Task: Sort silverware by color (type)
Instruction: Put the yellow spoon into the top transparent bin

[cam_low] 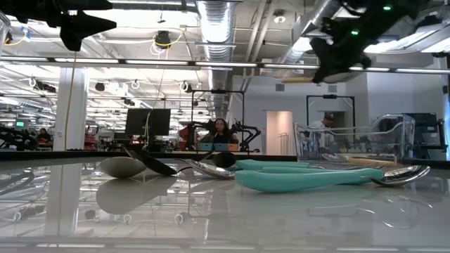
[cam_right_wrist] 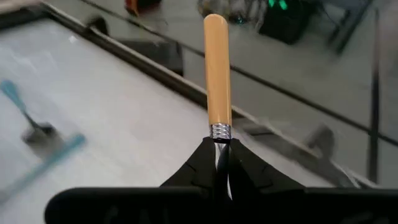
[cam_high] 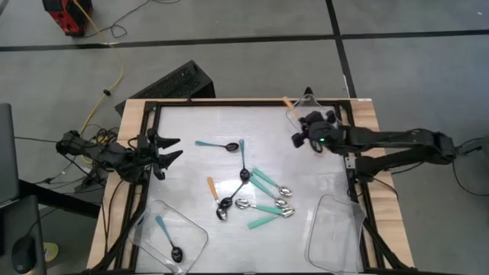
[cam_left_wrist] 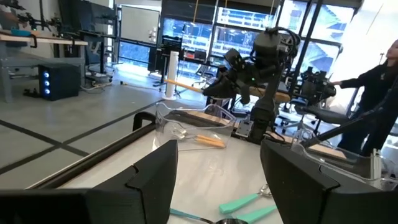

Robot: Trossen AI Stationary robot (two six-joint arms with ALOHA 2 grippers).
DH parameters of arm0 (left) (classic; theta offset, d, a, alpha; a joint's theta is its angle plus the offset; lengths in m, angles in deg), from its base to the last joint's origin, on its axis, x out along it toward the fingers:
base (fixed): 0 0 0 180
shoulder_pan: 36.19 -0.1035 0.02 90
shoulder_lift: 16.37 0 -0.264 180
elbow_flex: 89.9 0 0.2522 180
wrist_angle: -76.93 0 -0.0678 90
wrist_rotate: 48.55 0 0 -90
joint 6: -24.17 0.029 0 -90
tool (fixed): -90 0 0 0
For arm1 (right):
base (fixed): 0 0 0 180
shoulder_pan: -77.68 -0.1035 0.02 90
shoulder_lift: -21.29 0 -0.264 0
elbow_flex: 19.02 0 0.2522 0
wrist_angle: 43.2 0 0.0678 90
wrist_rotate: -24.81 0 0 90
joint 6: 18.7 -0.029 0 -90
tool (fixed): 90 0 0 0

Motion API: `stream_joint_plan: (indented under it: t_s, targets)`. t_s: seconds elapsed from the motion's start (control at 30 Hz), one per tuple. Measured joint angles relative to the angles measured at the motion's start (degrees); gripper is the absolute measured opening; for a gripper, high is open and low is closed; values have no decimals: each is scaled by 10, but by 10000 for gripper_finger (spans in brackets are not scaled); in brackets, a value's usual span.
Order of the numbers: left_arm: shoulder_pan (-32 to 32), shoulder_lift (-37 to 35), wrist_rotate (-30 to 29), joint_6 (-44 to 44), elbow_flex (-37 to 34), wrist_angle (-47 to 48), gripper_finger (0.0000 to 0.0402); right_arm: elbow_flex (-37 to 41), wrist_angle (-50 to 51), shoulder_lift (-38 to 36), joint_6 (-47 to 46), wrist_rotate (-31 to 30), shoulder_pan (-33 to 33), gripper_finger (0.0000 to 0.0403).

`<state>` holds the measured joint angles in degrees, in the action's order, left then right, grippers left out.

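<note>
Right, my right gripper (cam_right_wrist: pixel 219 163) is clenched on the orange spoon (cam_right_wrist: pixel 217 68) above the far-right tray (cam_high: pixel 299 107). I'd lower it flat inside before releasing; the left gripper (cam_high: pixel 170 150) waits agape at the left edge.

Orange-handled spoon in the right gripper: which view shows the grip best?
The right wrist view: the orange-handled spoon sticks out from the shut fingers, pinched just below its silver collar. The high view shows only a bit of handle by the right gripper; the low and left wrist views show it distantly.

Overhead, table-level, two wrist views; table (cam_high: pixel 306 153) shared.
</note>
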<state>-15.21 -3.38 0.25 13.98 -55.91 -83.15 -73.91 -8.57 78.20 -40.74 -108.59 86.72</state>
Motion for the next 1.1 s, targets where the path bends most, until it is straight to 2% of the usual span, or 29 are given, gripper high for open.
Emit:
stream_joint_plan:
  t_s: [0.17,0.33,0.57,0.97,1.1]
  targets:
    - [0,0,-2,0,0,4,216,21,7,-78,-9,0,1,49]
    - [0,0,-2,0,0,5,216,20,37,-106,-24,-10,1,49]
    - [0,0,-2,-2,0,5,216,21,158,-92,-133,-79,1,49]
    - [0,0,-4,-4,0,5,216,21,240,-30,-226,-92,3,49]
    - [0,0,-2,-3,0,5,216,21,233,-21,-213,-88,-4,49]
